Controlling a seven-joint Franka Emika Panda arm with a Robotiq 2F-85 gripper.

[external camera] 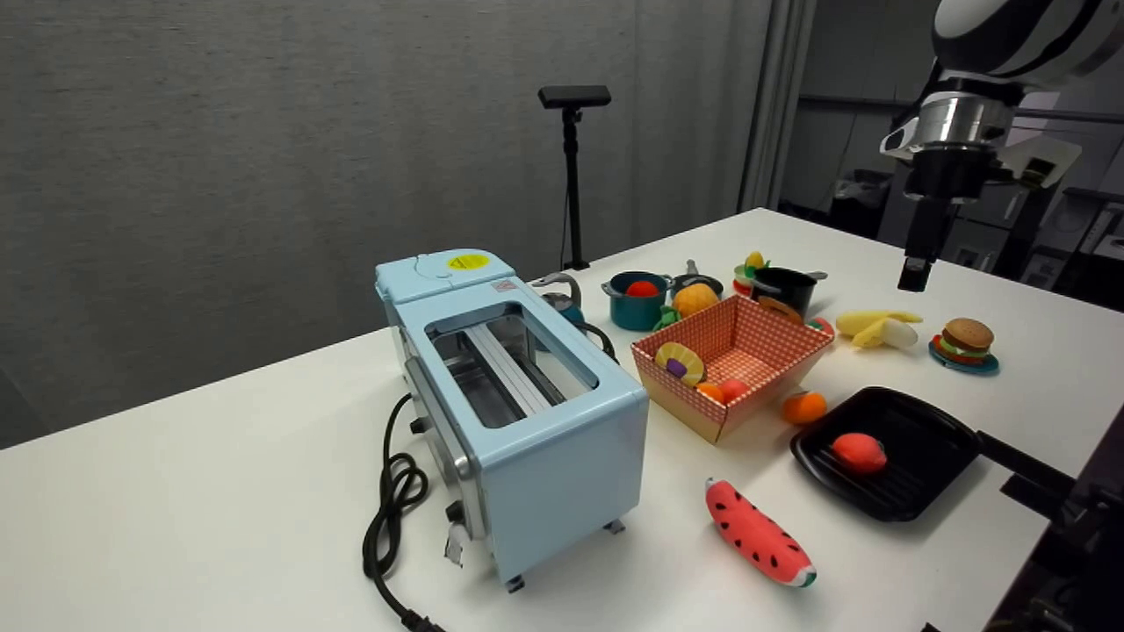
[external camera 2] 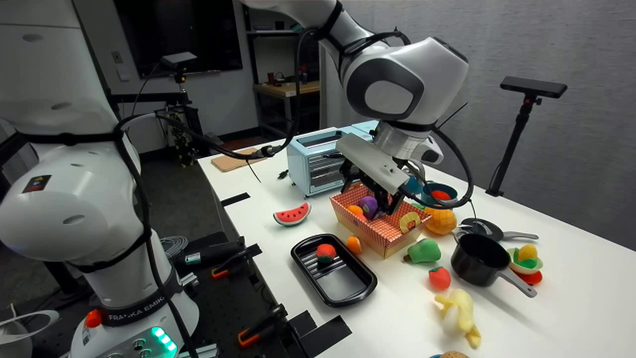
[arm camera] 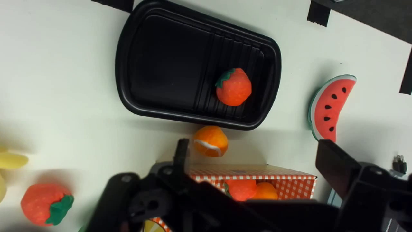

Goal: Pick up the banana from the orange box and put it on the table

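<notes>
A robot gripper (arm camera: 254, 149) hangs above a white table (external camera: 219, 491), jaws wide apart. A pale-yellow toy banana (external camera: 866, 324) lies on the table, outside a red-checked box (external camera: 674, 404), near a toy burger (external camera: 964, 342). The box holds toy fruit (external camera: 733, 389); near it sits a black tray (arm camera: 167, 71) with a strawberry (arm camera: 234, 87) inside.

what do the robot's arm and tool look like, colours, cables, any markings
The glossy white, rounded arm has dark grey trim, a silver metal wrist collar, and black cables held by black straps. Its black base band reads "FRANKA EMIK", a cable crossing the end, above bright green lights. The black two-fingered tool has blocky fingertips.
</notes>
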